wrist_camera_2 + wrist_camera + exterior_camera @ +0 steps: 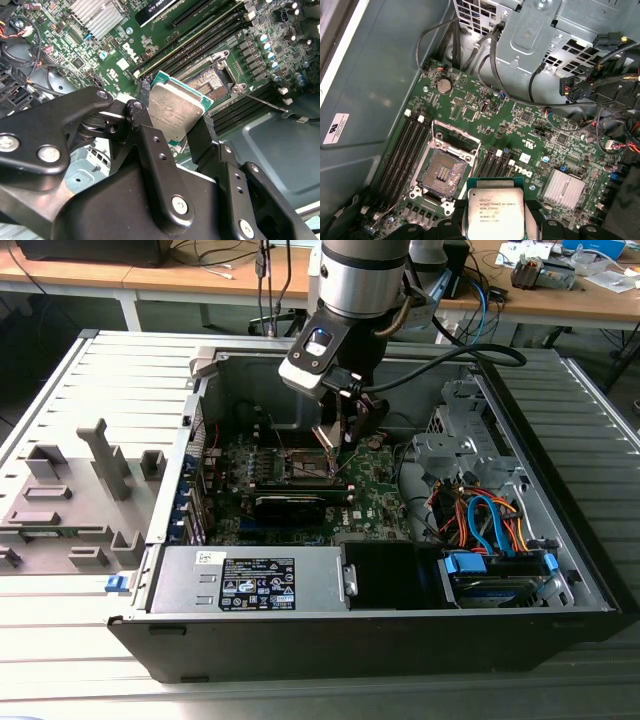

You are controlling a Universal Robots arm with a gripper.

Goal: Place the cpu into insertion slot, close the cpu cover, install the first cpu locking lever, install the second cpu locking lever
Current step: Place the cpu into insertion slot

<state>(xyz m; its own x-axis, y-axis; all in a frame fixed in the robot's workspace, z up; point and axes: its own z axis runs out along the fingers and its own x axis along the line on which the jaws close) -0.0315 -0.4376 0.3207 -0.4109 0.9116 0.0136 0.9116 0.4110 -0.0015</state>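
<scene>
Cpu (pixel 495 212) clamped in the pincer (pixel 176 127), near the uncovered insertion slot (pixel 441 172)

Bright, even room light falls across the open computer case (pixel 400 645), leaving its motherboard (pixel 375 495) in soft shade; mild glare sheens the cpu (pixel 172 112).

Gripper (pixel 496 207) clamps cpu (pixel 496 216) by two opposite edges between black fingers (pixel 536 220). Silvery face with print toward camera, green edge showing. Chip hangs over green motherboard (pixel 520 125), just near side of insertion slot (pixel 441 172), not seated. Slot bare: dark centre, gold contact patches, grey rim. cpu cover (pixel 451 129) stands open at slot's far edge, board visible through window. Thin locking lever (pixel 395 204) angled away off slot corner. Black memory slots (pixel 402 150) flank socket on both sides. Farther off: coin cell (pixel 443 86), finned heatsink (pixel 563 190), perforated drive cage (pixel 545 30), black cables (pixel 470 50).
</scene>
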